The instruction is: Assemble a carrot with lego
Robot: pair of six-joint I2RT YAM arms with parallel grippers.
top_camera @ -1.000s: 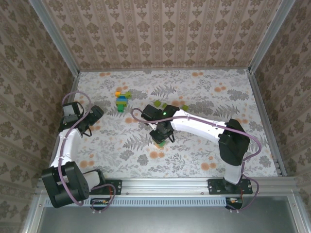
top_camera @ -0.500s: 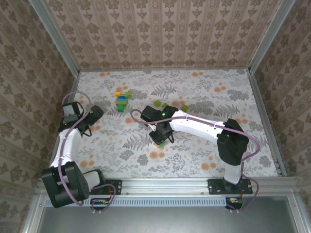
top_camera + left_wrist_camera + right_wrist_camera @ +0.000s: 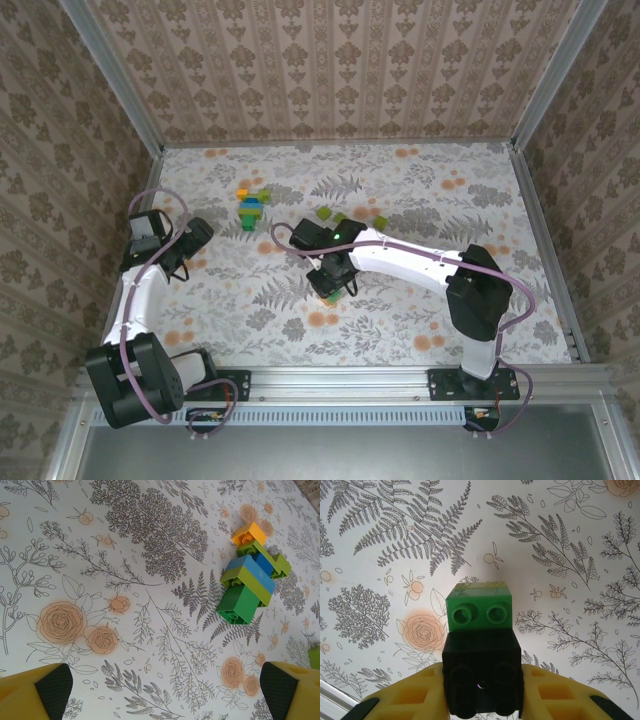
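Over the table (image 3: 420, 310), the right gripper (image 3: 482, 697) is pinching a black brick (image 3: 482, 672) carrying a green brick (image 3: 479, 611), the left gripper (image 3: 165, 690) is hanging spread, and lime bricks (image 3: 326, 213) are lying loose beyond, leaving the carrot seemingly barely begun

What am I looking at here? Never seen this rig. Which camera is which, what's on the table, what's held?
These are two robot arms bolted at the near edge of a flower-patterned table. The wide picture comes from a fixed camera above and behind them. The other two come from a camera on each wrist. The left gripper is open and holds nothing; a small build of yellow, green and blue bricks lies ahead of it. The right gripper is shut on a black brick with a green brick stuck to its far end. Loose lime-green bricks lie beyond it.
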